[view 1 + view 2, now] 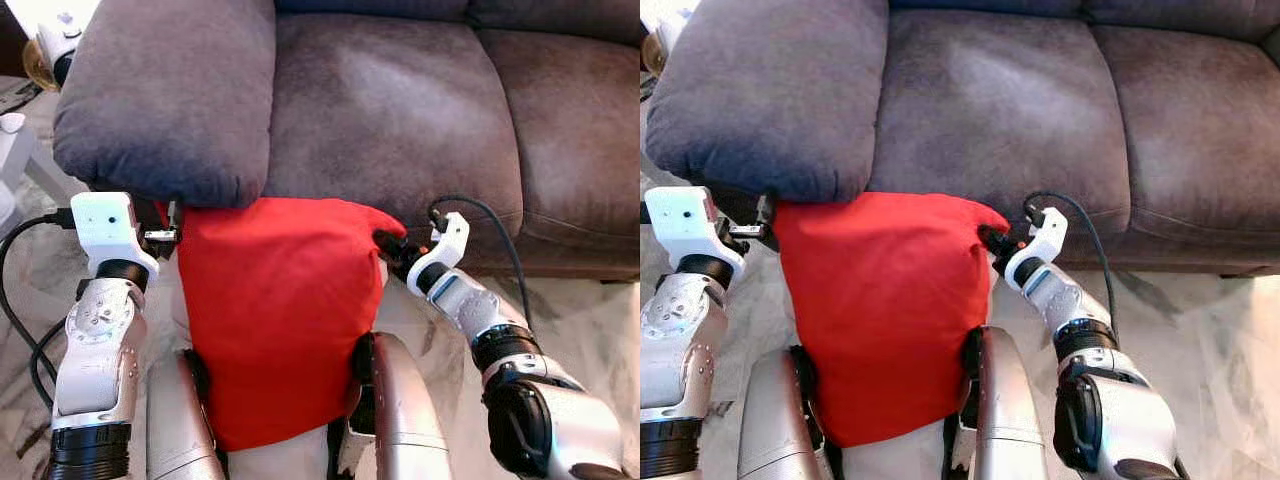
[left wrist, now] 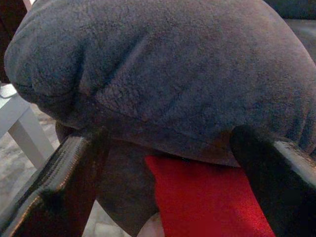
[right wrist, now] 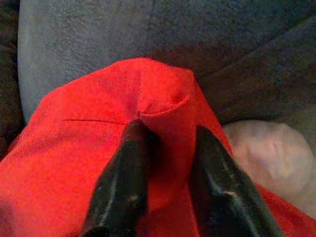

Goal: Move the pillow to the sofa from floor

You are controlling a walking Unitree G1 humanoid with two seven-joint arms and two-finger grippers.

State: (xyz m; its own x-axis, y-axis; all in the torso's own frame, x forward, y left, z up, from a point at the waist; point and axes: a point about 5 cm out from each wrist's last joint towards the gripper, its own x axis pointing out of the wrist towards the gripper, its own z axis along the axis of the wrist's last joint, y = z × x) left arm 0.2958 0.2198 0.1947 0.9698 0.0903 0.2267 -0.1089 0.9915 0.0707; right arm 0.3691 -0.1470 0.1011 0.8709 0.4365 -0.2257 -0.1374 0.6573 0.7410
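A red pillow [image 1: 275, 320] hangs upright in front of me, its top against the front edge of the grey-brown sofa seat [image 1: 390, 110] and its lower part over my thighs. My right gripper [image 1: 385, 243] is shut on the pillow's upper right corner; in the right wrist view a fold of red fabric [image 3: 168, 113] sits pinched between the two black fingers. My left gripper [image 1: 172, 225] is at the pillow's upper left corner, tucked under the sofa's padded armrest [image 1: 165, 90]. In the left wrist view its fingers [image 2: 64, 177] stand wide apart, with the red cloth [image 2: 207, 202] ahead.
The armrest overhangs the pillow's left corner. A white furniture leg [image 1: 20, 150] stands at far left, and a black cable [image 1: 15, 300] loops beside my left arm. Pale marbled floor [image 1: 590, 310] lies to the right, below the sofa front.
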